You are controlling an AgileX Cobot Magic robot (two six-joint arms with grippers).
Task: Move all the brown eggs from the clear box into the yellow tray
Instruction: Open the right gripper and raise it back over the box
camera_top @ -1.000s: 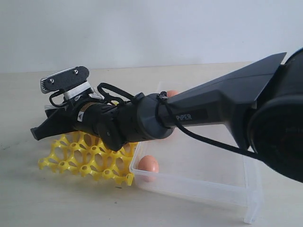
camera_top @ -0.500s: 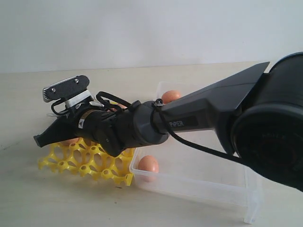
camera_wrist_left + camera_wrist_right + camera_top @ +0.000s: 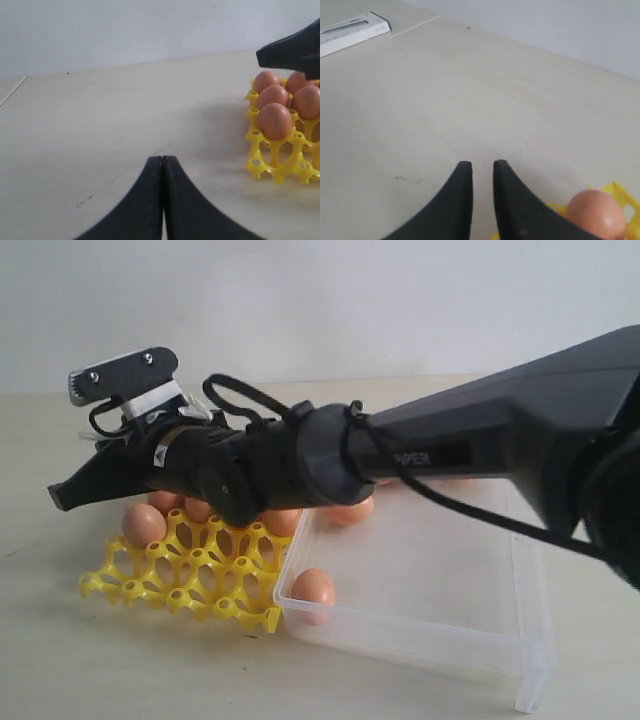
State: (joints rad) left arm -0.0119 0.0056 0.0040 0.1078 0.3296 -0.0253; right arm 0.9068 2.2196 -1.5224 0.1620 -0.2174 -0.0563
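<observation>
The yellow tray (image 3: 190,585) lies left of the clear box (image 3: 430,635). Several brown eggs sit in its far cups, one at its left end (image 3: 143,525). In the box, one egg (image 3: 313,588) rests at the near left corner and another (image 3: 350,510) by the left wall, about halfway back. My right gripper (image 3: 58,497) hangs above the tray's left end, pointing left. Its jaws (image 3: 482,165) stand a little apart with nothing between them, and an egg (image 3: 595,212) shows beside them. My left gripper (image 3: 162,159) is shut and empty over bare table, off to one side of the tray (image 3: 272,165) and its eggs (image 3: 274,121).
The right arm (image 3: 450,455) stretches across the box and the tray's back rows, hiding part of both. A flat white object (image 3: 350,32) lies far off on the table. The right gripper's dark tip (image 3: 292,50) shows above the eggs in the left wrist view.
The right arm has risen from the tray and shifted left. Eggs in the tray's far cups, hidden before, now show under it.
</observation>
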